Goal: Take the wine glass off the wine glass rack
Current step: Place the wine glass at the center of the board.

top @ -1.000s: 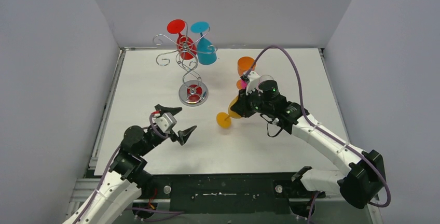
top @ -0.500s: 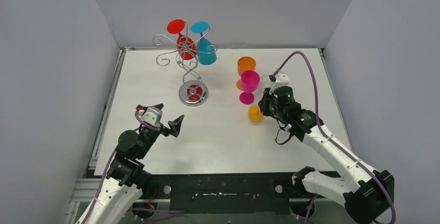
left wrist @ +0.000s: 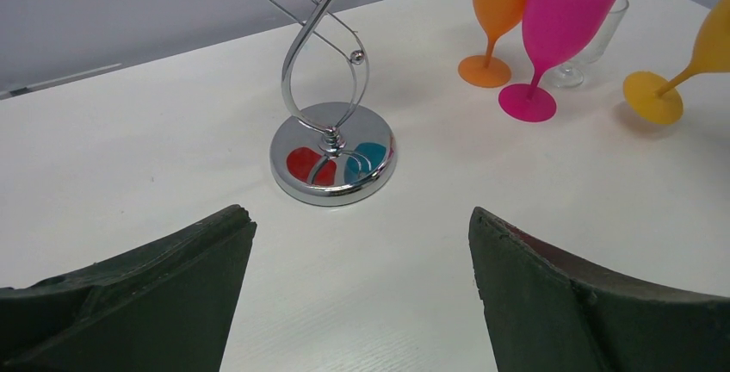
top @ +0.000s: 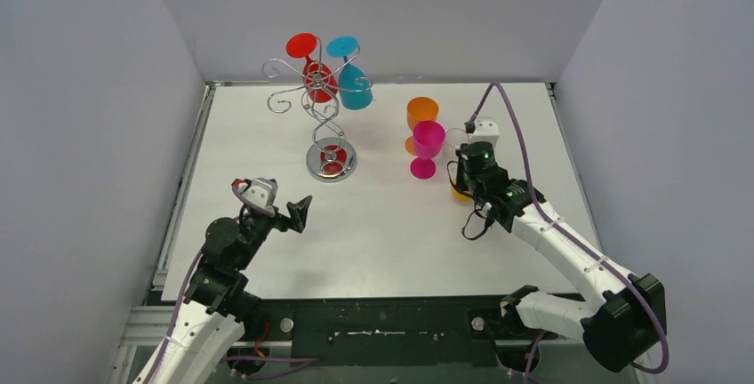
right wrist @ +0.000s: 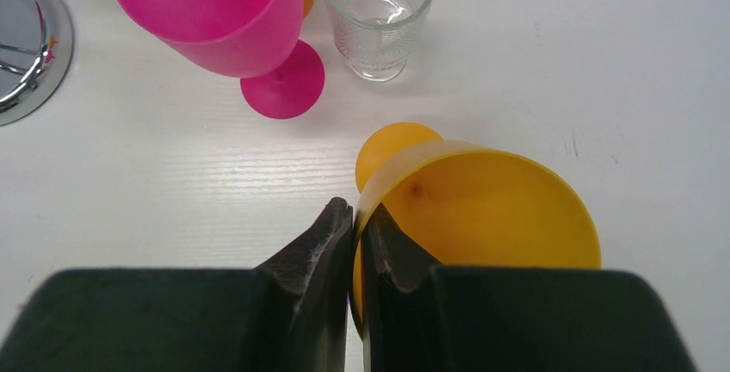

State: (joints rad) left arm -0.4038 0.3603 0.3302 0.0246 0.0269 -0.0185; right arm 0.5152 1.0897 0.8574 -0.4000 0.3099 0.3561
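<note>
Where the right pincer [right wrist: 355, 236] is seen from its own wrist, its two fingers are pressed onto the rim wall of the yellow wine glass [right wrist: 491, 208], one finger outside the bowl and one inside. The glass is held tilted, near the right side of the counter [top: 391, 242], well apart from the wine glass rack [left wrist: 297, 178]. Its round foot is seen low over the counter surface; whether it touches cannot be told.

The rack is recorded upright on its shiny round base, toward the far left of the counter. Two glasses are hung upside down from its curled arms: a red wine glass [top: 317, 77] and a blue wine glass [top: 356, 91], side by side.

An orange glass [top: 421, 113], a pink glass [top: 428, 138] and a small clear glass [right wrist: 379, 10] are found standing upright close together, between the rack and the held glass.

The left pincer [left wrist: 359, 214] is noted spread wide with nothing between its fingers. It is held above the near left part of the counter and aimed at the rack's base, apart from it.
</note>
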